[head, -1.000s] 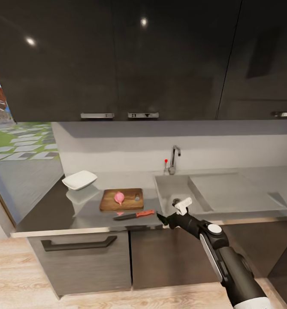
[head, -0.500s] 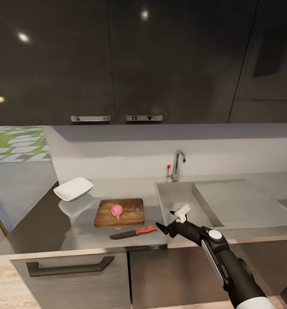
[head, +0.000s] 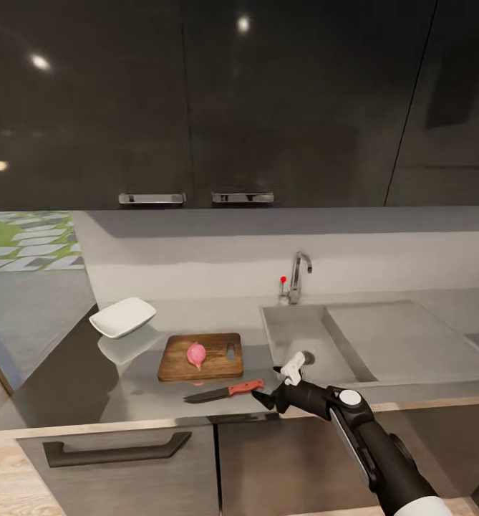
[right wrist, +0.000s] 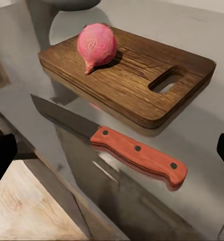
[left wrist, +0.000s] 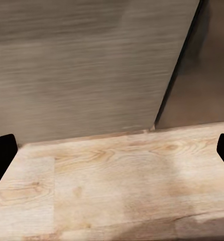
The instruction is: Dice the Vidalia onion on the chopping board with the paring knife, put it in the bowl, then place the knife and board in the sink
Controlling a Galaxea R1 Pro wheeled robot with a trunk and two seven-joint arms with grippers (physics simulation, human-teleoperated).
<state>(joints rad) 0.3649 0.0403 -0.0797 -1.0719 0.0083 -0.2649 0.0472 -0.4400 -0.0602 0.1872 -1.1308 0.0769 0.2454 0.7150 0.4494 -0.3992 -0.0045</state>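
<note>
The pink Vidalia onion (head: 196,354) (right wrist: 96,46) lies on the dark wooden chopping board (head: 210,365) (right wrist: 132,83) on the grey countertop (head: 142,390). In front of the board lies the paring knife (head: 225,391) (right wrist: 137,153), red handle toward the sink (head: 286,333). My right gripper (head: 266,390) (right wrist: 112,153) hovers open just right of the knife's handle, with nothing between its fingers. The white bowl (head: 122,317) sits left of the board. My left gripper (left wrist: 112,150) is open, facing the wooden floor and a cabinet front.
The chrome tap (head: 296,276) with its red knob stands behind the basin, and a flat drainboard (head: 404,340) lies to its right. Dark upper cabinets (head: 196,107) hang overhead. A drawer with a black bar handle (head: 117,451) sits under the counter's front edge.
The camera came closer to the counter and then settled. My right gripper has moved left and down from the sink's front corner toward the knife's handle. Onion, board, knife and bowl stayed put.
</note>
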